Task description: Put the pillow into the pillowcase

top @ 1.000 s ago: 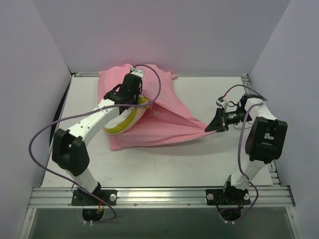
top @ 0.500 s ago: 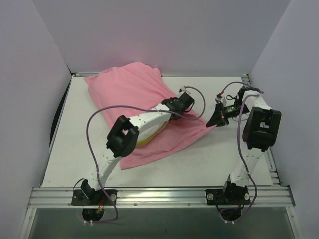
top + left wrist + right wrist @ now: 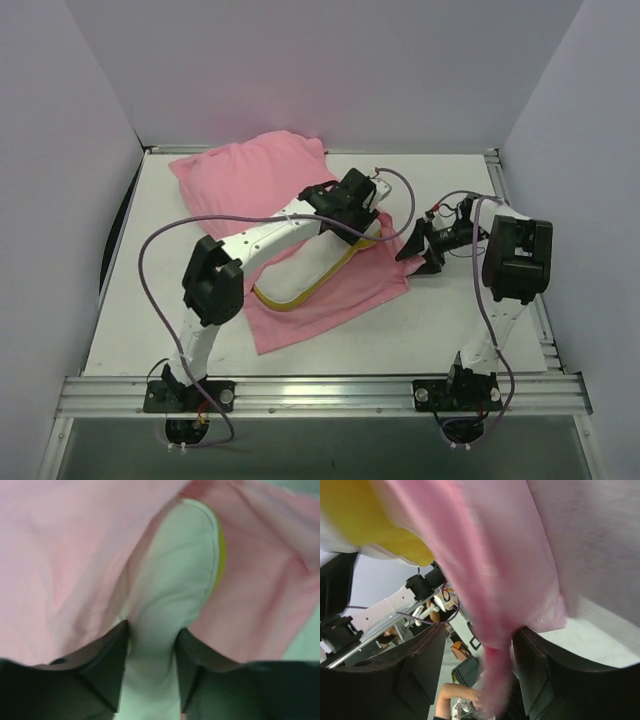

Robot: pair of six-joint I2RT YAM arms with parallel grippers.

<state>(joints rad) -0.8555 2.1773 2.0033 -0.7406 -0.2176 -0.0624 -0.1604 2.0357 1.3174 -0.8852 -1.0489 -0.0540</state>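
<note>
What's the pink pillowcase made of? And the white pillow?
Pillowcase: thin cloth, matte, maybe cotton; it wrinkles and hangs limp. Pillow: smooth white fabric, probably soft stuffing inside; it looks plump and dents where squeezed.

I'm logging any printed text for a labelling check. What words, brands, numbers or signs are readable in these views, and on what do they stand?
None can be read.
The pillow shows plain white with yellow trim and the pillowcase plain pink.
Any marking on the left arm or right arm is too small to read.
</note>
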